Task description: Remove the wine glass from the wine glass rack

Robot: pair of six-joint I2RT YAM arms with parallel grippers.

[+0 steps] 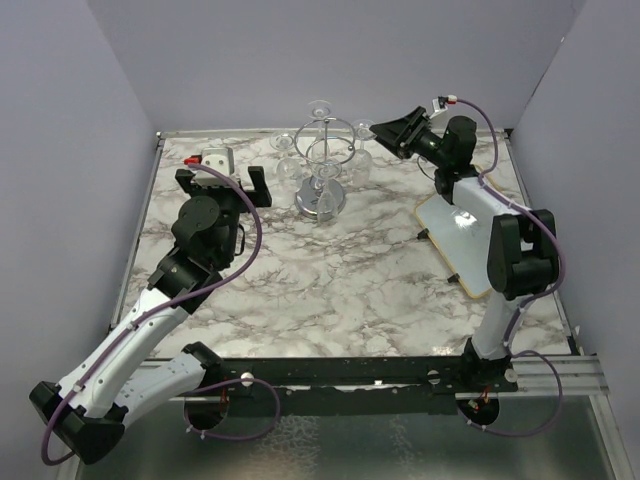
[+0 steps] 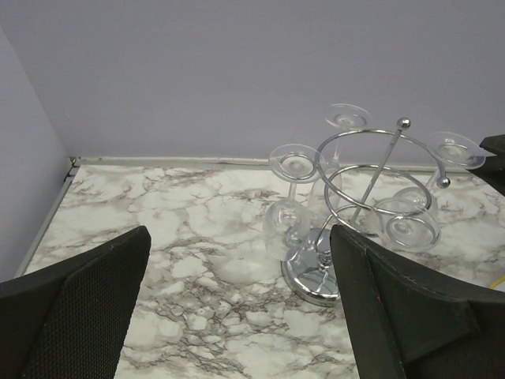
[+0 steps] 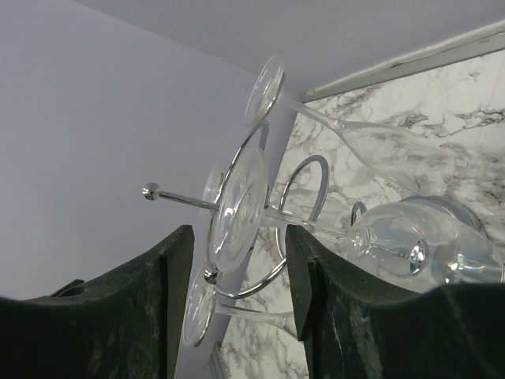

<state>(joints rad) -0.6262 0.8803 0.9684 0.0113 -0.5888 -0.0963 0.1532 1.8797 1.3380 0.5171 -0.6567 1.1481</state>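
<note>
The wine glass rack (image 1: 322,150) is a chrome stand on a round mirrored base (image 1: 320,201) at the back middle of the marble table. Four clear wine glasses hang upside down from its ring arms. My right gripper (image 1: 388,138) is open beside the right-hand wine glass (image 1: 362,140). In the right wrist view my right gripper (image 3: 237,272) has that glass's round foot (image 3: 237,207) and stem just ahead of its spread fingers, not touching. My left gripper (image 1: 221,177) is open and empty, to the left of the rack (image 2: 364,185). In the left wrist view my left gripper (image 2: 237,316) is level, with the rack ahead to the right.
A pale board (image 1: 462,228) with a wooden rim lies on the table (image 1: 330,280) at the right, under my right arm. Lilac walls close in the back and both sides. The rack base (image 2: 316,274) stands close to my left gripper's right finger (image 2: 402,308).
</note>
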